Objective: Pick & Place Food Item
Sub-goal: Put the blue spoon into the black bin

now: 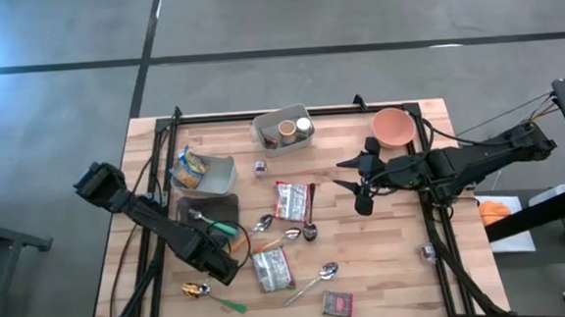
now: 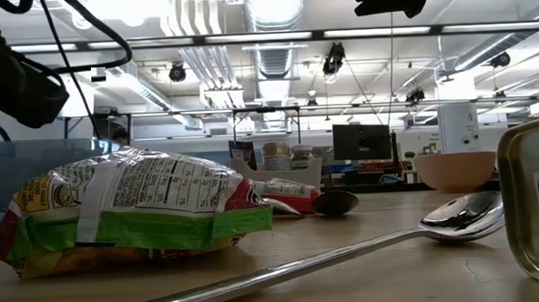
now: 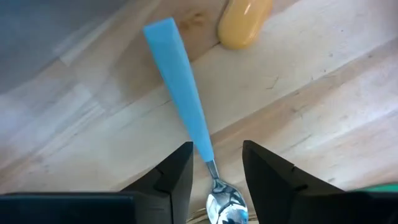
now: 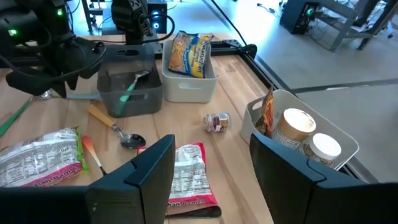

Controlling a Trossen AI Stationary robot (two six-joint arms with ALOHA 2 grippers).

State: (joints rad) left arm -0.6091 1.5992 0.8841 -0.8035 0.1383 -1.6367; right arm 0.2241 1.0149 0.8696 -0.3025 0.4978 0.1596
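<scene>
My left gripper points down at the table's near left, open. Its fingers stand on either side of a blue-handled spoon, where the handle meets the metal neck. The spoon lies flat on the wood beside a yellow handle. In the high view the left gripper hides the spoon. Red-and-white food packets lie at the middle and nearer the front. A yellow packet sits in a white tray. My right gripper hovers open above the table's right half, with nothing in it.
A grey tray holding a green-handled spoon stands just beyond the left gripper. Several loose spoons lie about the middle. A white bin with jars and a pink bowl stand at the far edge. A small tin is at the front.
</scene>
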